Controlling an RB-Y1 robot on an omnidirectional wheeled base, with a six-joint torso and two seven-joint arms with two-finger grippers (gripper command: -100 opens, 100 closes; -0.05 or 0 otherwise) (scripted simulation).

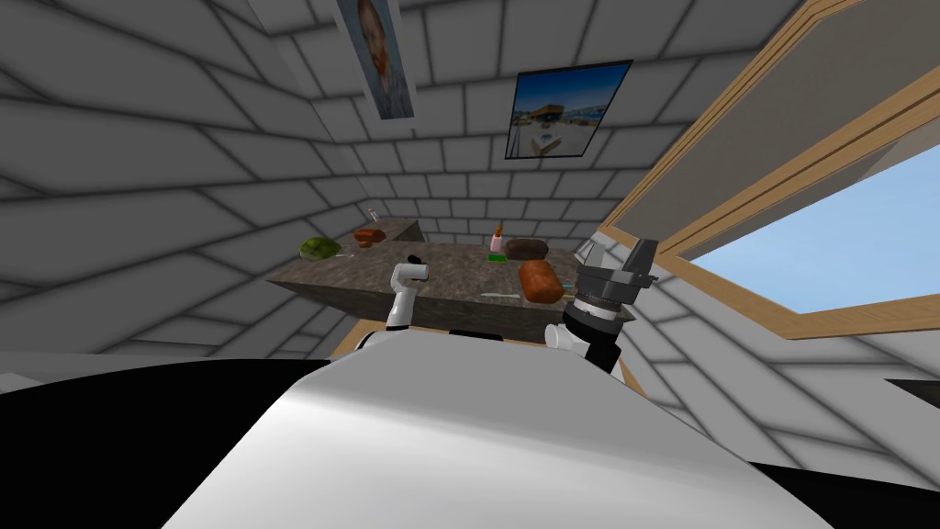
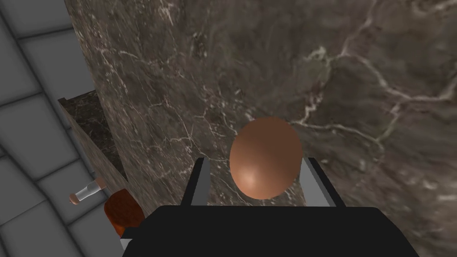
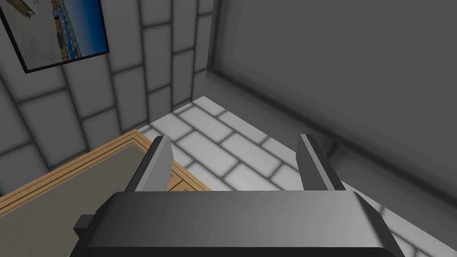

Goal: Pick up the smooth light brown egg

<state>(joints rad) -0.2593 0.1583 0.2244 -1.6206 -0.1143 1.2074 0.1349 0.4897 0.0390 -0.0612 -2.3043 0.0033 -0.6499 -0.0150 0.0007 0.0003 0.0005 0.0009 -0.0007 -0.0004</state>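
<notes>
A smooth, light brown egg (image 2: 265, 158) sits between the fingers of my left gripper (image 2: 257, 161), just above the dark body. The fingers are drawn in narrower than their open width and hold its sides over a dark marbled counter (image 2: 276, 67). In the head view my left gripper (image 1: 415, 263) hangs over the near left part of that counter (image 1: 441, 283). My right gripper (image 1: 643, 253) is raised at the counter's right end, beside the window, and its fingers (image 3: 157, 163) stand wide open with nothing between them.
On the counter lie a green round thing (image 1: 318, 249), a reddish-brown lump (image 1: 369, 236), a small bottle (image 1: 497, 241), a dark loaf (image 1: 526, 247) and an orange-brown loaf (image 1: 541, 280). A small vial (image 2: 87, 192) lies by the far edge. A wood-framed window (image 1: 817, 248) is to the right.
</notes>
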